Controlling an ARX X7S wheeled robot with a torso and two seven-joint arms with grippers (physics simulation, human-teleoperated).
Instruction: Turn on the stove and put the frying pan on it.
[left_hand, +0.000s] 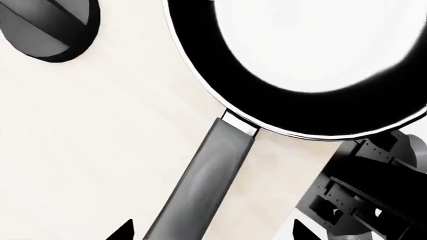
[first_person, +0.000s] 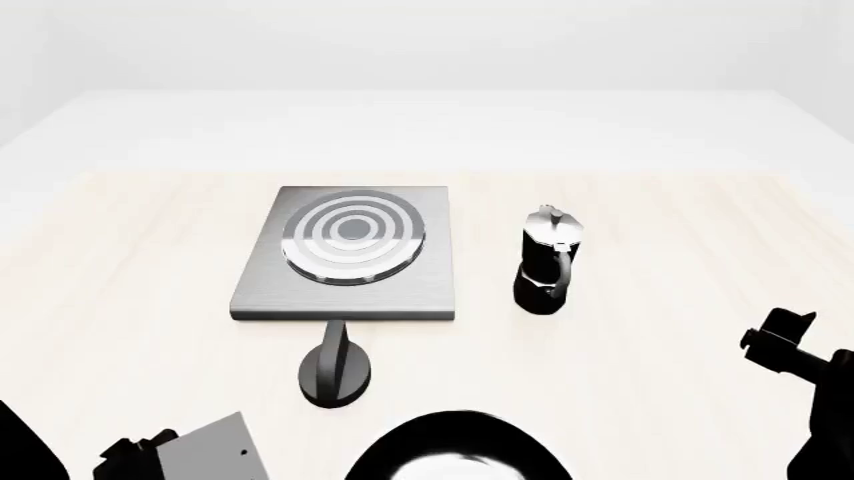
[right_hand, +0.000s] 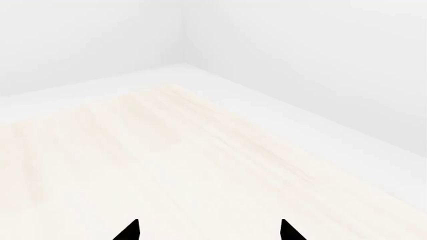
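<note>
Grey metal of the stove (first_person: 347, 262) is seen flat on the pale worktop (first_person: 667, 330) in the head view, its concentric burner rings bare, so the pan is judged not yet placed. The small black knob (first_person: 336, 368) is found just in front of the stove's near edge, apart from it; whether it is already turned cannot be told. The frying pan (left_hand: 313, 55) is located at the worktop's near edge, below the knob in the head view and partly cut off there; in the left wrist view its glossy pale inside and black rim are shown, with the dark grey handle (left_hand: 210, 185) running toward the camera. The left gripper (left_hand: 212, 234) is recorded as spread wide, its two dark fingertips straddling the handle without visible contact; nothing is held. The right gripper (right_hand: 209, 231) is likewise parted and empty, over bare worktop well to the right. A moka pot (first_person: 549, 260) stands upright to the right of the stove. The step in hand is judged to be the grasp of the handle. It is advised that the fingers be centred across the handle, closed squarely, and that the pan be lifted level, clear of the knob.
</note>
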